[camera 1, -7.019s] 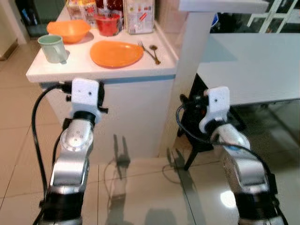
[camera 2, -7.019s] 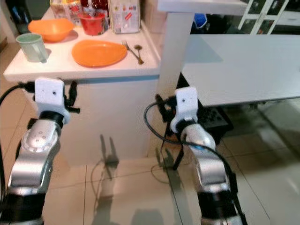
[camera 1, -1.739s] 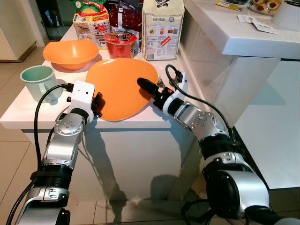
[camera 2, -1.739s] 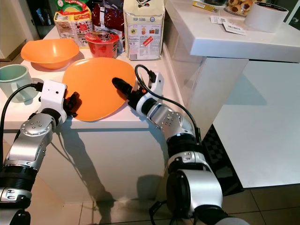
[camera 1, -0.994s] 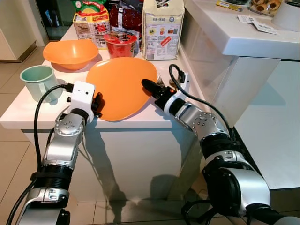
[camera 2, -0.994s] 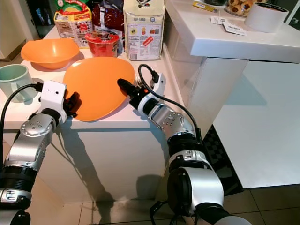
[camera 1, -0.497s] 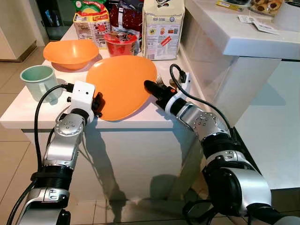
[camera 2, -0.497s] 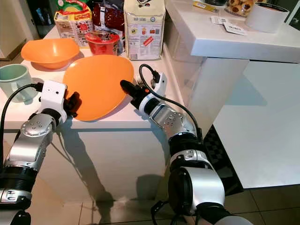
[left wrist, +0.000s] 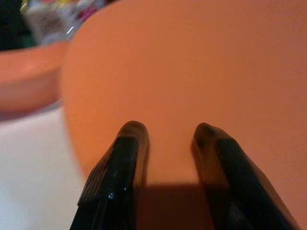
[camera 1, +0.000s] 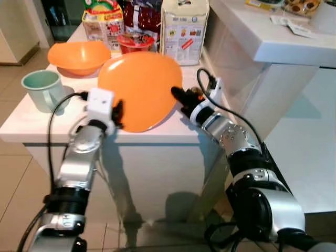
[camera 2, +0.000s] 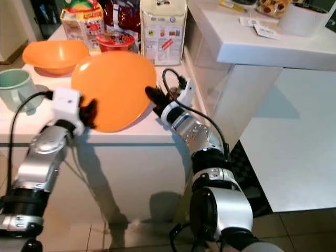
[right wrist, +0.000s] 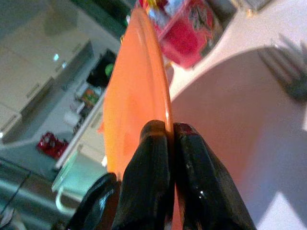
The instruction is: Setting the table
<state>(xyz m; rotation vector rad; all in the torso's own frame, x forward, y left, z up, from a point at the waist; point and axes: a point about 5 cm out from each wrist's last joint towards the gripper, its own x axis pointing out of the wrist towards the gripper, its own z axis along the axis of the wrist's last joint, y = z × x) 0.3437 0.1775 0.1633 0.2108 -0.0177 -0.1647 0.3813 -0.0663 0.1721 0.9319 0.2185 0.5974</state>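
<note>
At the counter's front edge the left gripper (camera 1: 116, 113) sits with fingers parted against the tilted orange plate (camera 1: 140, 89), whose opposite rim the right gripper (camera 2: 153, 97) pinches tight; it looks light, stiff and slick, so opposite rim holds seem safest.

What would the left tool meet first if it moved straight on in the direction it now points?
Most likely the orange plate: the left tool points straight at its face, fingers open, and the plate looks very close, perhaps already touching. The right tool pinches its rim.
</note>
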